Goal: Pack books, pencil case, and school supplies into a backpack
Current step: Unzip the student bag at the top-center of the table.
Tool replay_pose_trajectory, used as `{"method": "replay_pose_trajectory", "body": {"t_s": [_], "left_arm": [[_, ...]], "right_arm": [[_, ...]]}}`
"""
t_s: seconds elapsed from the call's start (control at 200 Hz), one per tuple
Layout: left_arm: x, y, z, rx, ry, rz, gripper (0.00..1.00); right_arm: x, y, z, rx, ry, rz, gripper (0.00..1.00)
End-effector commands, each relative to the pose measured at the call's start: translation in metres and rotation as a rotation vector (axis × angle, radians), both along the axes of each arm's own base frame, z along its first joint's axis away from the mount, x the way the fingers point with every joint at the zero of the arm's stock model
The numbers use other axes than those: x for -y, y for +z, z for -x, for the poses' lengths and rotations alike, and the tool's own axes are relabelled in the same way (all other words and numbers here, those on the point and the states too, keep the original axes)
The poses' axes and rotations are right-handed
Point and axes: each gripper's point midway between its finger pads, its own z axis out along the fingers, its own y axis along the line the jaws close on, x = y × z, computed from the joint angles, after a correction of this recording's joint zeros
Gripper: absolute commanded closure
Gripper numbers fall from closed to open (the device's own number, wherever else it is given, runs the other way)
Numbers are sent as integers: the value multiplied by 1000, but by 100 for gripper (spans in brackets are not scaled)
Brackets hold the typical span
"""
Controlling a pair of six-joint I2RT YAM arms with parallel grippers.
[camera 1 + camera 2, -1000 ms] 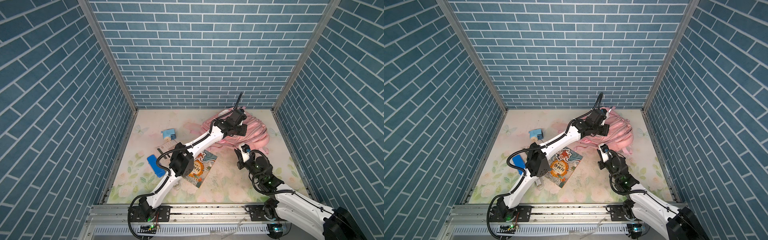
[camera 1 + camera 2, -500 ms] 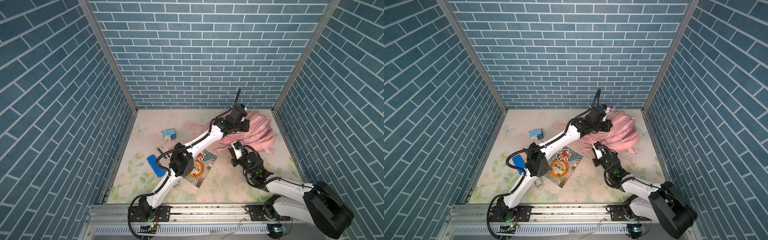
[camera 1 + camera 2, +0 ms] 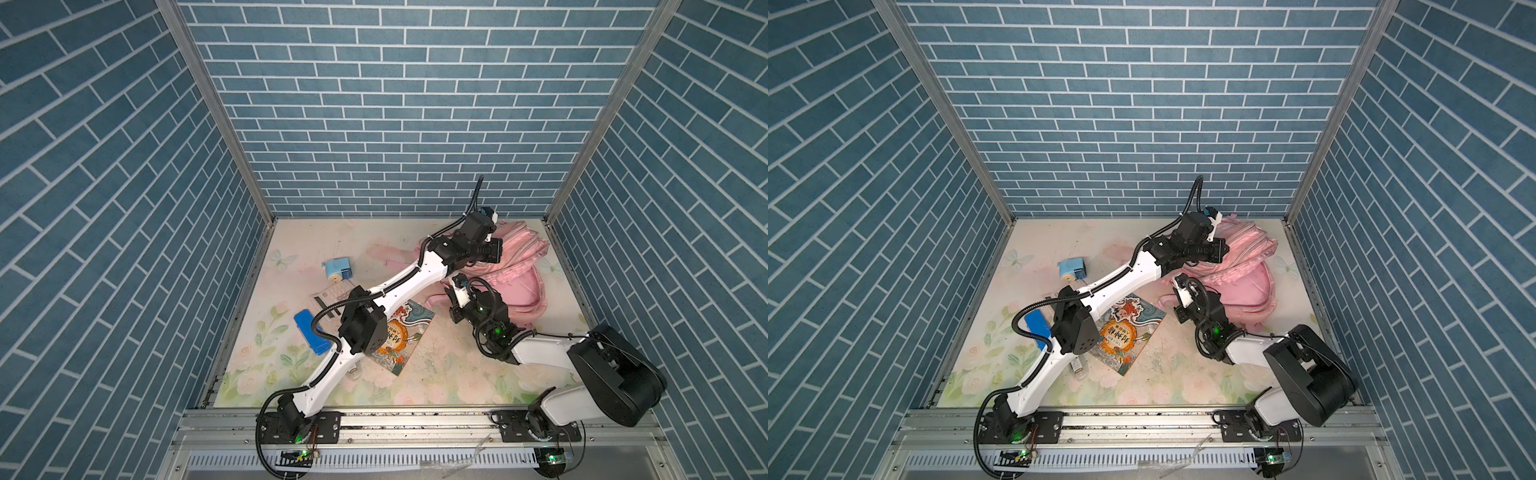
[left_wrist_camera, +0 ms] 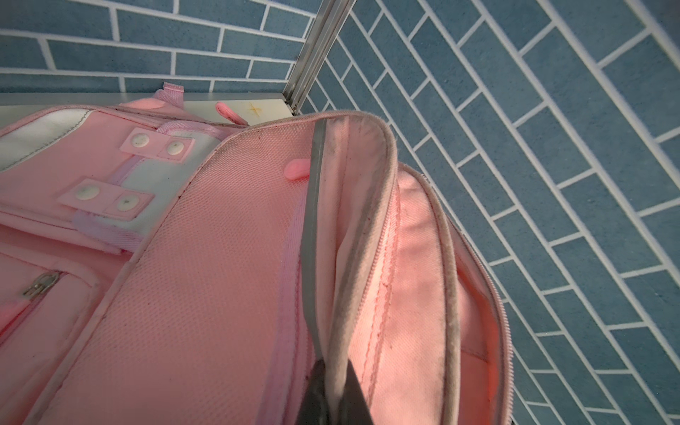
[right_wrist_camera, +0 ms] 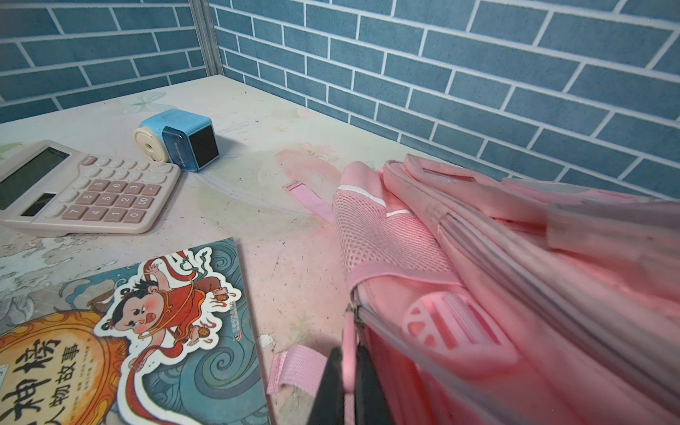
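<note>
Both pinching | left gripper (image 4: 333, 371): backpack (image 4: 220, 276) flap edge | right gripper (image 5: 347, 357): zipper pull (image 5: 348, 331) | book (image 5: 165, 331) reads 人物故事

the book (image 5: 206, 294) cover's orange circle (image 5: 55, 368) carries large chinese characters, 神榜, with smaller 人物故事 beside them. the calculator (image 5: 84, 191) has keys marked 0 to 9, 00 and a plus.

Pale pink backpack (image 3: 521, 266) lies in the far right corner of the surface (image 3: 436, 374), top compartment gaping open. Thin teal book (image 3: 409, 332) lies flat near the centre, cover up. Beyond it lie a white calculator (image 5: 84, 191) and a light blue pencil sharpener (image 3: 337, 269). Blue pencil case (image 3: 309, 332) lies flat, left of the book.
</note>
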Motion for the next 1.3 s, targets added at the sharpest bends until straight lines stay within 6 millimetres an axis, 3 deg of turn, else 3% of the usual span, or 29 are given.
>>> {"method": "replay_pose_trajectory", "body": {"t_s": [0.0,0.18,0.41,0.55,0.67,0.81,0.93,1.09,1.295], "left_arm": [[12,119,23,162,-63,261,100],[14,122,30,165,-94,267,100],[-1,99,33,239,-159,78,100],[-19,76,25,297,-168,-64,100],[-31,63,12,313,-150,-124,100],[-31,48,4,355,-168,-181,100],[-30,36,5,396,-244,-234,100],[-43,21,5,484,-349,-341,100],[-55,-14,9,511,-451,-400,100]], "right_arm": [[-20,29,-8,70,33,-84,100],[-28,22,-17,56,24,-87,100],[-20,27,-17,21,-18,-113,100],[-21,29,-6,-79,10,-85,76],[-8,42,4,-103,-21,-94,68],[4,68,21,-59,-2,-95,64],[22,81,26,-56,-61,-74,63],[49,100,33,-47,-127,-88,64],[77,134,44,29,-170,-153,63]]}}
